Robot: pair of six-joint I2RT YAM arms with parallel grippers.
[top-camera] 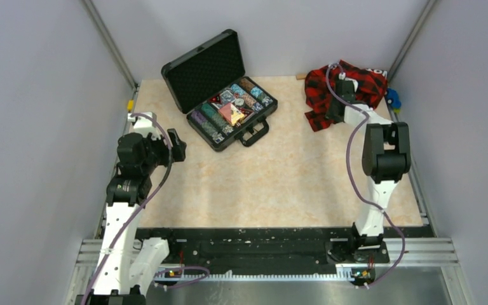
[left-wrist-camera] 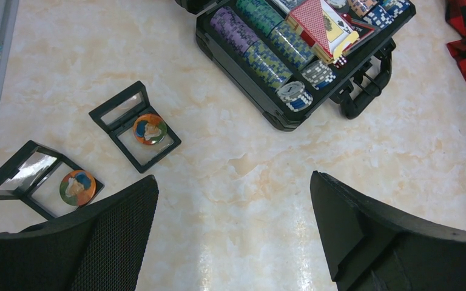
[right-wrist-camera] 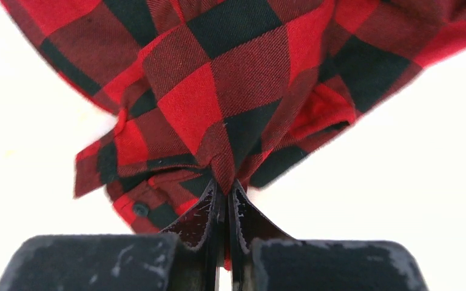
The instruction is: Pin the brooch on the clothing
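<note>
The clothing (top-camera: 319, 95), a red-and-black checked flannel shirt, lies bunched at the far right of the table. My right gripper (top-camera: 342, 96) is on it, and in the right wrist view the gripper (right-wrist-camera: 224, 185) is shut on a pinched fold of the clothing (right-wrist-camera: 230, 73). Two round brooches sit in open black display boxes, one brooch (left-wrist-camera: 150, 128) nearer the case and the other brooch (left-wrist-camera: 77, 187) further left. My left gripper (left-wrist-camera: 233, 176) hangs open above bare table just right of them, holding nothing. In the top view my left gripper (top-camera: 176, 145) hides the brooches.
An open black poker-chip case (top-camera: 206, 67) stands at the back centre; its front wall (left-wrist-camera: 236, 82) and handle face the front right of the table. A small blue object (top-camera: 392, 98) lies beside the shirt at the right edge. Grey walls enclose the table.
</note>
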